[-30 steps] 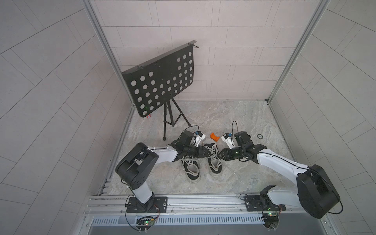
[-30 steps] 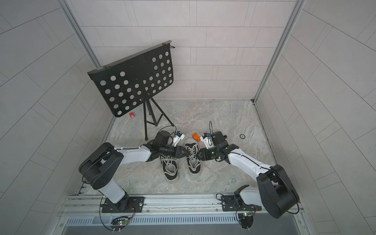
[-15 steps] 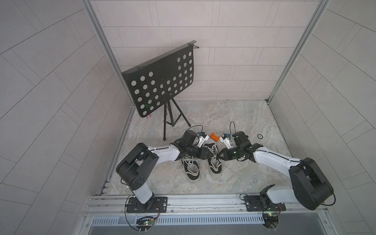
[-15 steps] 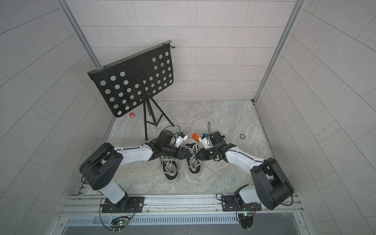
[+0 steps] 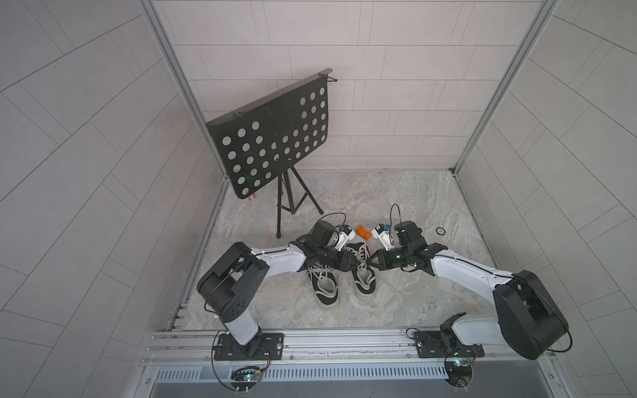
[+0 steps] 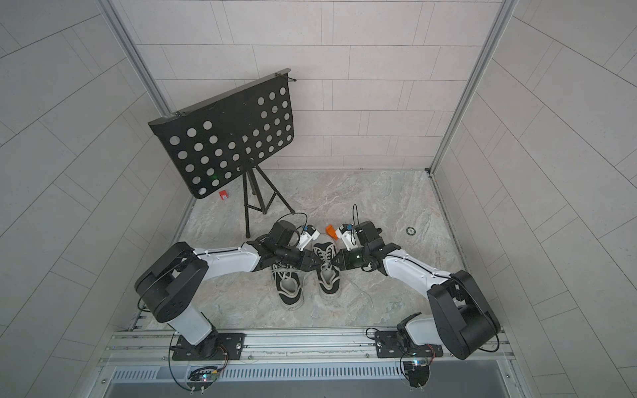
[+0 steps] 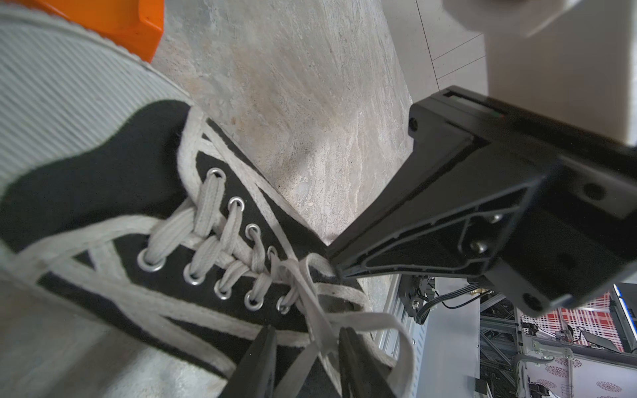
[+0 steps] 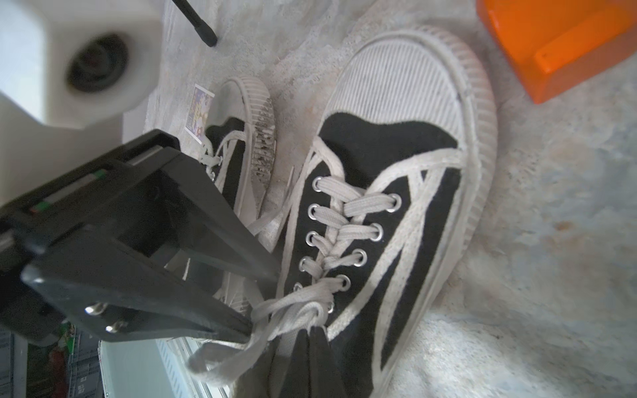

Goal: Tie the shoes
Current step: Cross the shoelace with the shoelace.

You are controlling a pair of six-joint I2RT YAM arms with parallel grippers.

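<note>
Right gripper is pinched shut on the lace by the top eyelets of the shoe nearer it. We see the left gripper partly open, loose lace strands running between its fingers. The other shoe sits just beside, both on the stone floor between the arms.

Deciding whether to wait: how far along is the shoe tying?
Done: no bow shows on either shoe. In hand: the right end effector is shut on a lace of one shoe; the left end effector, open, straddles another strand. Left: both bows; the other shoe lies loose-laced.
</note>
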